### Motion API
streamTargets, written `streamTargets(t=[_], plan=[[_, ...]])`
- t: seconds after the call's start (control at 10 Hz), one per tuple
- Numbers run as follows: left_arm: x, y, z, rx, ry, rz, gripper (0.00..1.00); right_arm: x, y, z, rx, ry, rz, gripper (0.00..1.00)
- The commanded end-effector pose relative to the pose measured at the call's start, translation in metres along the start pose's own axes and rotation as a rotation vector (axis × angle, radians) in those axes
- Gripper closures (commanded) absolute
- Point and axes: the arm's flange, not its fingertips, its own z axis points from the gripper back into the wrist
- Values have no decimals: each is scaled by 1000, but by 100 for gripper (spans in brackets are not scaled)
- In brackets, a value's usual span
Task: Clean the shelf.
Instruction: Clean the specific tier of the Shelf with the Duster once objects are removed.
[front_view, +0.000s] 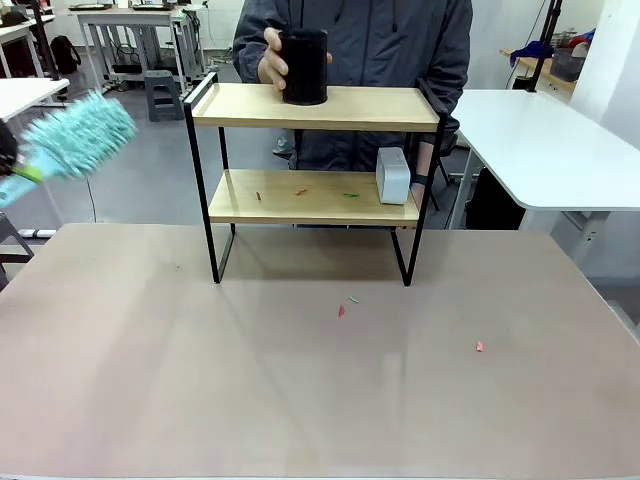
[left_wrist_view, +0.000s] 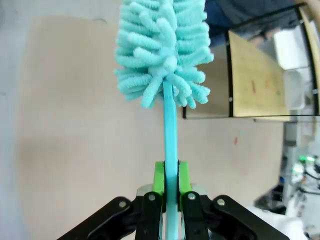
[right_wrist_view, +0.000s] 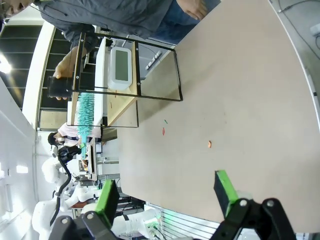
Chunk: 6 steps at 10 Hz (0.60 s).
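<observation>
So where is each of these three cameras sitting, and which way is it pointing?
Front view: fixed at the robot's side of the table, facing across at the shelf and the person; the duster shows at left.
Left wrist view: on the left arm, looking along the left claw, shut on the duster's handle, toward the table and shelf.
Right wrist view: on the right arm, rolled sideways, looking past the open right claw across the table.
Shared: all three show shelf and duster.
</observation>
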Motion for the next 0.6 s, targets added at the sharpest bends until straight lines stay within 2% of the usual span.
streamTargets(t=[0.0, 0.5], plan=[[-7, -6, 31, 47, -86, -36, 88, 1, 1, -1, 26, -17, 23, 0], [-7, -6, 31, 47, -86, -36, 88, 1, 1, -1, 26, -17, 23, 0]])
